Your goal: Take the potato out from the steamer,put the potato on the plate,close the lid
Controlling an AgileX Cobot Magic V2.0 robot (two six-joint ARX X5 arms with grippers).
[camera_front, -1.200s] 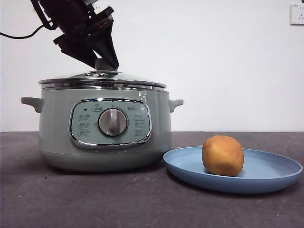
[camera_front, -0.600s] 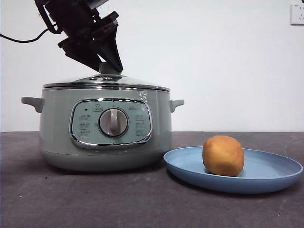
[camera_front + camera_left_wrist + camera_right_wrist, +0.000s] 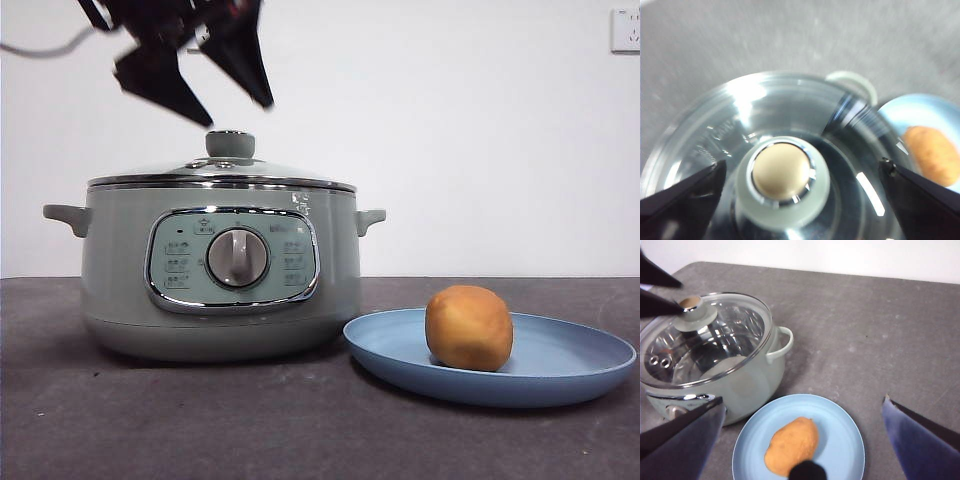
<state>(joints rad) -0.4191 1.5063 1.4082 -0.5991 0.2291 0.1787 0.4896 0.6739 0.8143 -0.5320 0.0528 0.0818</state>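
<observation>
We find the potato (image 3: 469, 327) on the plate (image 3: 560, 385), the lid (image 3: 220, 171) seated on the steamer (image 3: 120, 270), and the left claw (image 3: 218, 83) wide above the knob; we judge only retreat remains.

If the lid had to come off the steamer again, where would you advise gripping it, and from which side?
Grip the lid by its knob, coming straight down from above. The knob stands upright at the centre, clear of the glass dome. The left gripper, open above it, could probably close on it from either side.
</observation>
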